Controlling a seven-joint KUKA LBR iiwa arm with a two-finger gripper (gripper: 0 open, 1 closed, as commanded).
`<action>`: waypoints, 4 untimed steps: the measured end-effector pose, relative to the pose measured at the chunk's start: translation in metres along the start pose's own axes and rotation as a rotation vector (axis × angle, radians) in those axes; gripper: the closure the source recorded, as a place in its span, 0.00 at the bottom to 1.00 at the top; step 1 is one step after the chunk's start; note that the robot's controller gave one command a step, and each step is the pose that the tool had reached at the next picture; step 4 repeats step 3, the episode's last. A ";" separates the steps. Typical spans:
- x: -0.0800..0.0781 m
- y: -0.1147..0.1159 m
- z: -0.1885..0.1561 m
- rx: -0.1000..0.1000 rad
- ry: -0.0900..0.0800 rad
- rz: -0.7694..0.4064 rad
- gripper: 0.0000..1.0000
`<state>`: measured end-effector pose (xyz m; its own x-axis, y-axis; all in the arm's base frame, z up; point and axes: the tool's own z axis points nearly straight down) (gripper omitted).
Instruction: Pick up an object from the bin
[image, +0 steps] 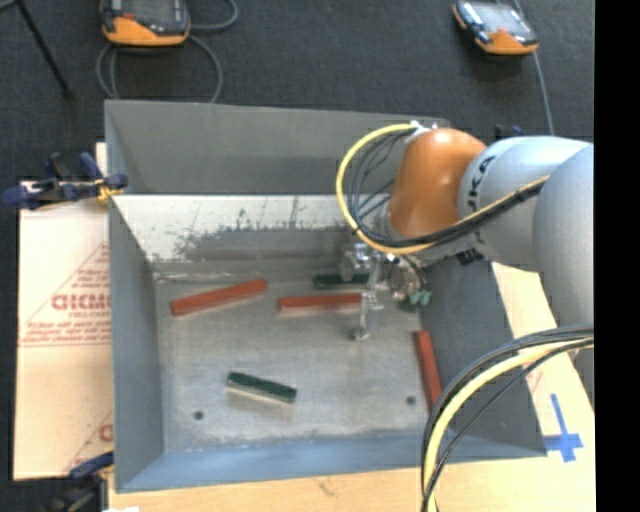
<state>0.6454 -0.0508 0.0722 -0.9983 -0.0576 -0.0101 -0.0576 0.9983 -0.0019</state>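
My gripper (363, 322) hangs low in the middle right of the bin, under the orange wrist cover. It is at the right end of a flat red bar (318, 302) that lies crosswise on the bin floor. A dark green piece (330, 282) lies just behind that bar, partly hidden by the gripper. Another red bar (428, 366) lies lengthwise along the right wall, just right of and nearer than the gripper.
A longer orange-red bar (218, 296) lies at the left of the floor, slightly slanted. A green-topped pale block (261, 388) rests nearer the front. The arm and its yellow and black cables fill the bin's right side.
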 end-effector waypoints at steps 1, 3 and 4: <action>-0.009 0.050 0.000 -0.001 0.001 -0.036 0.00; -0.005 0.058 -0.130 0.000 -0.004 -0.118 1.00; -0.005 0.058 -0.130 0.000 -0.004 -0.118 1.00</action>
